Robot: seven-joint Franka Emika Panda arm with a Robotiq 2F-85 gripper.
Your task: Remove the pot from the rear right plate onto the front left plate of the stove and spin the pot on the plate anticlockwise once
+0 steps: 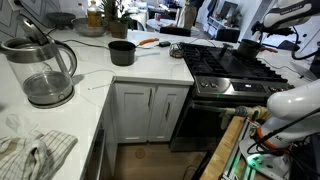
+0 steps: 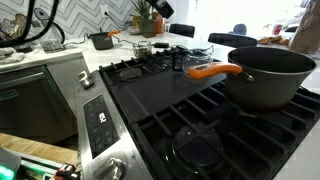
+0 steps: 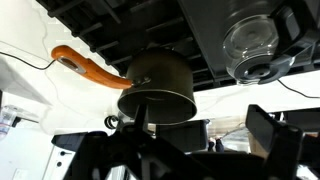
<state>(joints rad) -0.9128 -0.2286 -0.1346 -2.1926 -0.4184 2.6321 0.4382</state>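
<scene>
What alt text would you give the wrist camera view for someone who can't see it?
A dark cylindrical pot sits mid-frame against black stove grates, an orange handle reaching left from it. A clear glass vessel shows at upper right, and the open gripper fills the bottom edge, holding nothing.

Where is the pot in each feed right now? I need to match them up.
In an exterior view: the pot, small and dark, upper right, at the far corner of the stove.
In an exterior view: the pot, large, at the right edge.
Wrist view: the pot, centre of frame.
Shared landmark: the black grate beneath it.
</scene>
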